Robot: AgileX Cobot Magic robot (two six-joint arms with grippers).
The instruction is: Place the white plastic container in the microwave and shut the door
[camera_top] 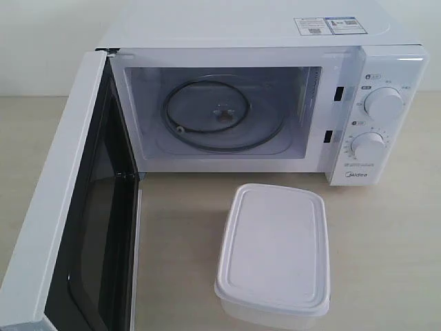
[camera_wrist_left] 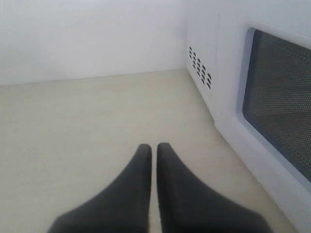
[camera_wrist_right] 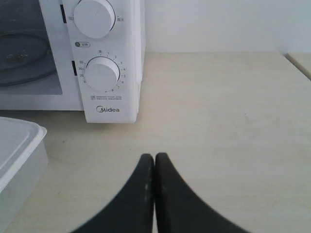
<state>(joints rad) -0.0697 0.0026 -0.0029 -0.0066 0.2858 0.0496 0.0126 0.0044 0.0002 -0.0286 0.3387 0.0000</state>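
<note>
Plainly, exterior view alone shows microwave (camera_top: 227, 24) with door (camera_top: 41, 227) swung wide and white plastic container (camera_top: 275, 248), lid on, on table (camera_top: 386, 227) before cavity. Wrist views alone show grippers: left gripper (camera_wrist_left: 153, 148) pinched together, empty, beside door window; right gripper (camera_wrist_right: 154, 158) likewise, over bare table right of container.

**Left wrist view.** My left gripper (camera_wrist_left: 153, 145), jaws drawn together. Its two fingers (camera_wrist_left: 131, 194) are dark, smooth and tapered, broad at the base and narrowing to rounded tips. Only a thin pale line parts them along their length.

**Right wrist view.** My right gripper (camera_wrist_right: 154, 155), jaws likewise closed. Its fingers (camera_wrist_right: 177, 201) have the same dark, tapered form and meet flank to flank, with the tips level with one another.

In both views the pair of fingers extends straight out from the wrist and sits near the middle of the camera's field. Each pair angles slightly downward.
</note>
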